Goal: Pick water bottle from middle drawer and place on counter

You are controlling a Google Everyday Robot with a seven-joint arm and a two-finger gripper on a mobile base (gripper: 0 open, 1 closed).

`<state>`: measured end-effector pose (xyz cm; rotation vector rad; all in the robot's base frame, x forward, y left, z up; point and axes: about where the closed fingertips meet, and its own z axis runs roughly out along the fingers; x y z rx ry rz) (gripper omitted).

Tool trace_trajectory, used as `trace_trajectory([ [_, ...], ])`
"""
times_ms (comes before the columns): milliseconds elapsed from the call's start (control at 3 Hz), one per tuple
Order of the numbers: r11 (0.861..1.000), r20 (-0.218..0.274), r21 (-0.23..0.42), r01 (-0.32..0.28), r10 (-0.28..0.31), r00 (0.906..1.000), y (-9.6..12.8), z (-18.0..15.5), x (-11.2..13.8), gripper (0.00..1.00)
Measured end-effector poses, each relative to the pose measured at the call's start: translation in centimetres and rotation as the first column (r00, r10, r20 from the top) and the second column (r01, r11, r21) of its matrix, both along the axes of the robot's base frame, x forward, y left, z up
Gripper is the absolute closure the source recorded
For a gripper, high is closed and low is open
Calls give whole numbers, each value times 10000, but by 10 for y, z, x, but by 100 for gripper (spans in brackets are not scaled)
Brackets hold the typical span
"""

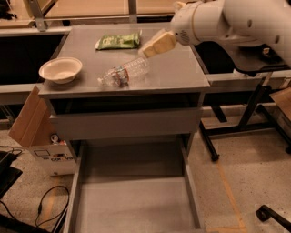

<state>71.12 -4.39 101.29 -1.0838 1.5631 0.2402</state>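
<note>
The water bottle (123,73) lies flat on the table (182,68), just below-left of the jaws of the gripper (144,51), so probably it is already placed. I cannot tell if the jaws are open.

Noted tool (149,48) poised above the rear of the grey surface (177,68). Recorded well below the tool a pale speckled floor (241,154), marked by a faded yellowish tape line (229,191) down to the tool's right. Found black stand legs (257,113) below and right of the tool, with a black caster (264,213) far lower, near the frame corner. Logged a brown cardboard flap (26,120) down and left of the tool, just above a white printed carton (53,157), with black cables (45,205) lower on the floor. Observed a light wooden top (82,7) behind and left of the tool. Judged lighting dim and warm.
</note>
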Motion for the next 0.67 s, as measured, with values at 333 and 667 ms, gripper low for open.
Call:
trace_trajectory([
  [333, 9621, -833, -2474, 1147, -1391, 9868, -56, 22, -61, 0],
  [667, 9003, -1659, -3830, 2069, -2874, 9433, -100, 2, -118, 0],
])
